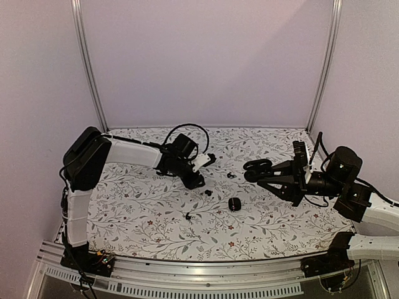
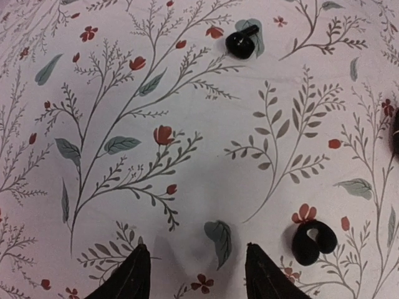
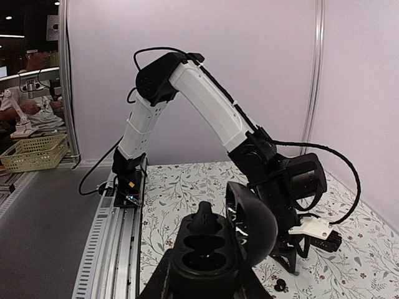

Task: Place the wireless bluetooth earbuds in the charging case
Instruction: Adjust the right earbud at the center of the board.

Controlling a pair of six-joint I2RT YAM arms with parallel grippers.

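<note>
My right gripper (image 1: 262, 169) is shut on the black charging case (image 1: 254, 167), held above the table at mid right. In the right wrist view the case (image 3: 206, 258) sits between my fingers with its lid (image 3: 254, 225) swung open. One earbud (image 3: 206, 218) stands in the far slot and the near slot is empty. My left gripper (image 1: 198, 182) hangs low over the cloth, open, with nothing between its fingertips (image 2: 136, 274). One loose earbud (image 2: 243, 42) lies ahead of it and another (image 2: 312, 242) just right of the right fingertip.
Small black earbuds (image 1: 207, 193) (image 1: 230, 175) (image 1: 188, 216) lie scattered on the floral cloth (image 1: 143, 212) between the arms. A larger black lump (image 1: 235, 204) sits among them. Aluminium posts (image 1: 90, 68) and pale walls close the back. The left arm (image 3: 206, 99) fills the right wrist view.
</note>
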